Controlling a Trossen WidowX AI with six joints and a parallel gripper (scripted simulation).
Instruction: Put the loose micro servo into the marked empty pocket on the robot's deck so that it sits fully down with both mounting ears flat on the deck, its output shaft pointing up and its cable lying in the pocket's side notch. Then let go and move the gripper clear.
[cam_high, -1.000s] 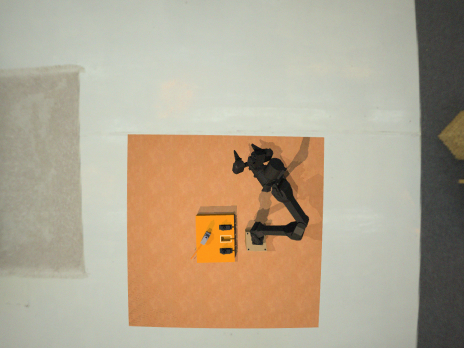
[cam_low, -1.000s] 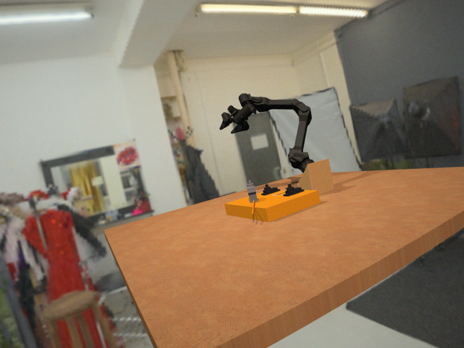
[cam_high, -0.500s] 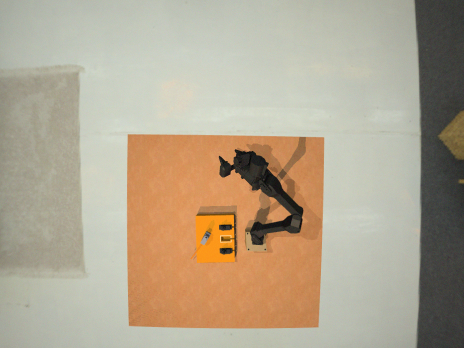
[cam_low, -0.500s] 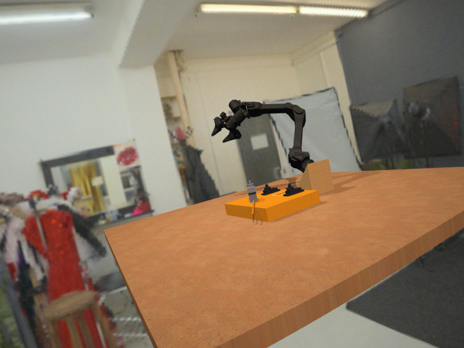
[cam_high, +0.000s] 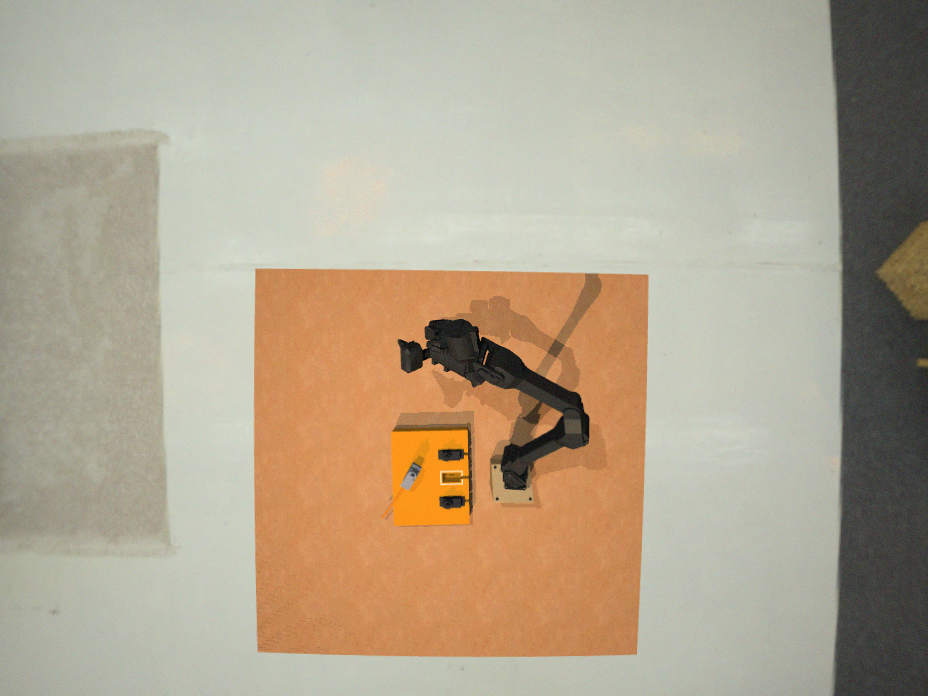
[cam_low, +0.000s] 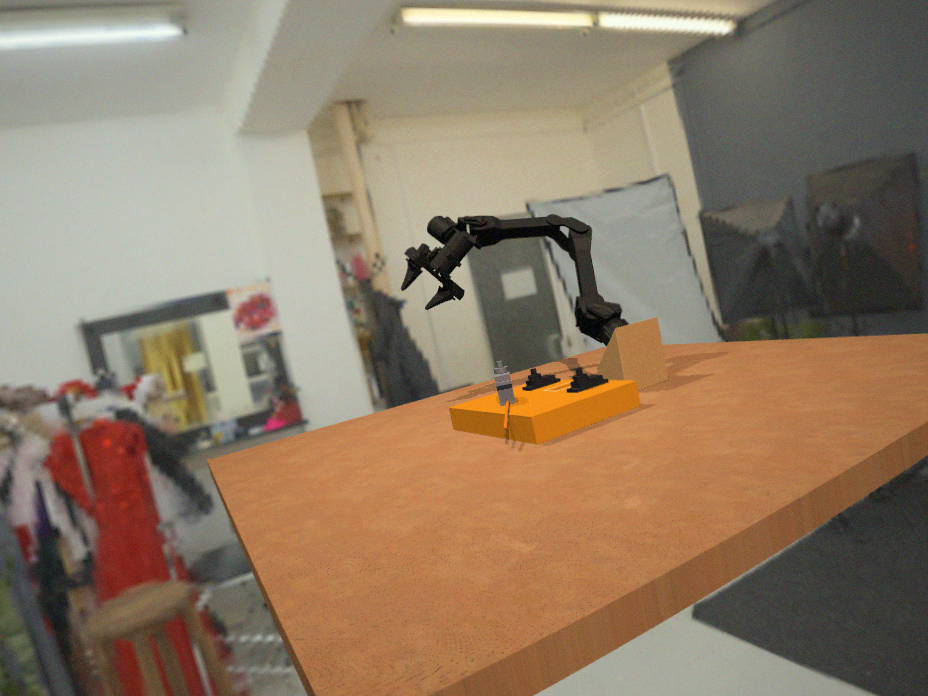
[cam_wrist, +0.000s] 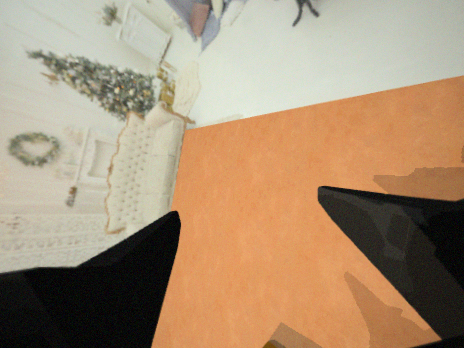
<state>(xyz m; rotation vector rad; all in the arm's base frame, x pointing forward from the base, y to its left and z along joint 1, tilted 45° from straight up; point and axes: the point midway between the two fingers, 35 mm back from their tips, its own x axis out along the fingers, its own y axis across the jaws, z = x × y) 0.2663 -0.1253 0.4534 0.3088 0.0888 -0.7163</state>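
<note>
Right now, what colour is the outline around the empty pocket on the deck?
White, clearest in the top view: marked empty pocket.

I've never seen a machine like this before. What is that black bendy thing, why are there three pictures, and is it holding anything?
The black bendy thing is a robot arm bolted to a wooden table. At its end is a gripper, two pointy fingers for pinching things. They stand wide apart now, holding nothing. One picture looks straight down from above, one looks from the side, and one comes from a camera on the arm's wrist, so you see the dark fingers close up. On the table sits an orange block. A small grey motor stands on it, waiting to go into the white-outlined empty pocket between two black motors.
</note>
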